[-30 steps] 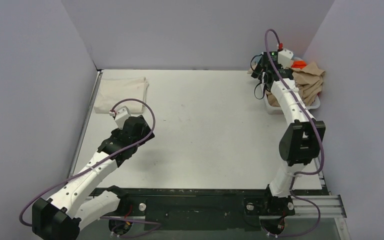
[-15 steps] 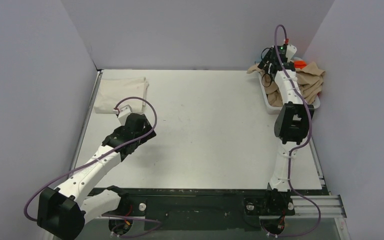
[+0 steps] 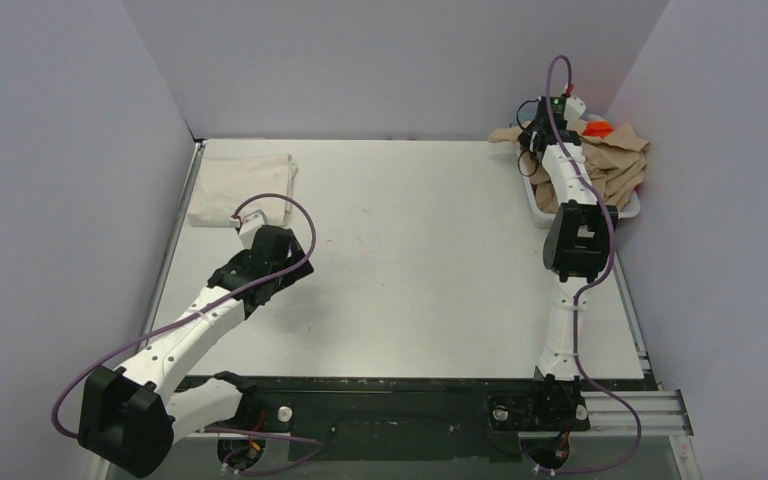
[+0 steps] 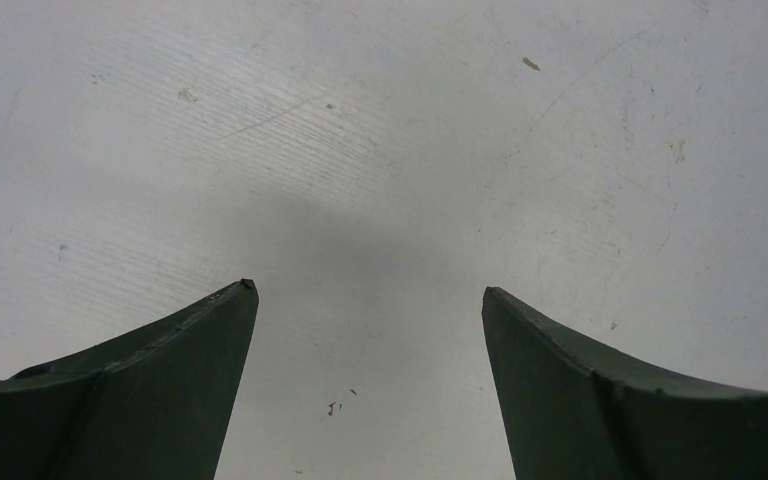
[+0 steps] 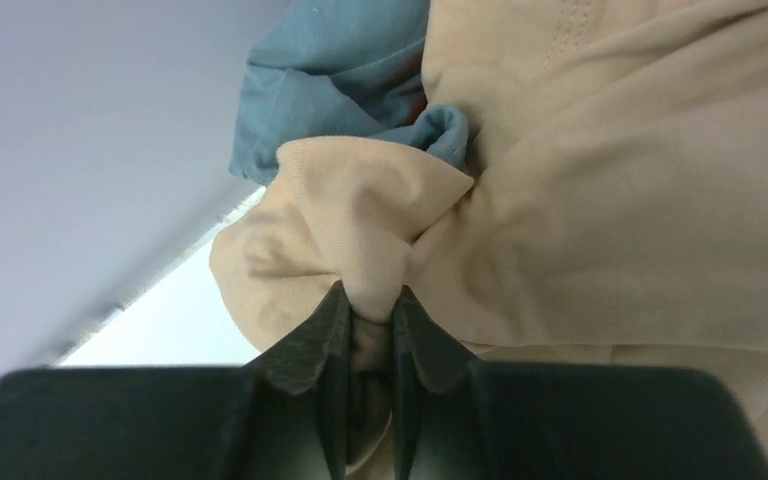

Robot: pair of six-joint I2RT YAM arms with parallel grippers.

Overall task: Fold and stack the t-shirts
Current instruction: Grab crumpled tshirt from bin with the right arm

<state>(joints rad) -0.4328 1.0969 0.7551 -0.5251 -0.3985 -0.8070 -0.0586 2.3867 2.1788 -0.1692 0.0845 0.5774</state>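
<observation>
At far-right basket (image 3: 632, 207), right claw (image 5: 370, 292) clenched on tan t-shirt (image 5: 610, 230), grey-blue t-shirt (image 5: 330, 70) behind, left claw (image 4: 368, 288) spread over table (image 4: 380, 120)

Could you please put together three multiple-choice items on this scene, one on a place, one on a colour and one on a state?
1. Where on the table does the folded cream-white shirt lie?
A far left corner; B near right corner; C dead centre.
2. What colour is the shirt in the right gripper?
A orange; B tan; C black.
3. How does the left gripper stand?
A shut on cloth; B shut, empty; C open, empty.
Key: 1 A, the top view shows it at the far edge beside the left wall. 2 B, its wrist view shows it pinching a fold of the tan shirt. 3 C, its wrist view shows the jaws wide apart over bare table.
</observation>
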